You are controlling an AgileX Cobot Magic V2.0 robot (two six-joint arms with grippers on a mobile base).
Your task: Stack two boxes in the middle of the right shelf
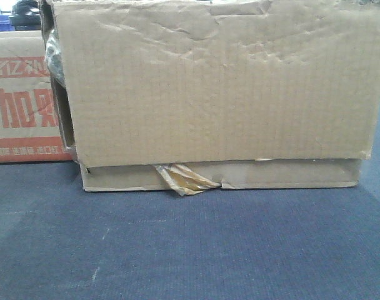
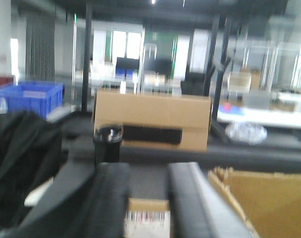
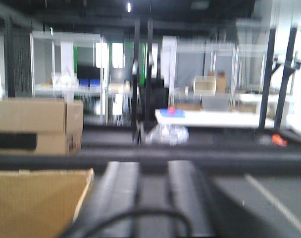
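Brown corrugated cardboard fills the front view. The large box (image 1: pixel 221 81) is open, its wrinkled flap hanging over its front, and torn yellowish tape (image 1: pixel 185 179) curls out at the seam, but nothing shows the stacking done. The box rests on a blue-grey mat (image 1: pixel 177 250). No steel rail shows, so I cannot tell whether this is the right shelf. The left pincer (image 2: pixel 148 171) has its jaws apart with a barcoded label (image 2: pixel 148 218) in the gap, and the blur hides whether the label is clamped or merely lies beneath. A cardboard side (image 2: pixel 259 203) lies just to this pincer's right. The right pincer (image 3: pixel 153 166) is parted around nothing, with similar cardboard low to its left. The arms point ahead above the two sides of the open box, not steadying it.
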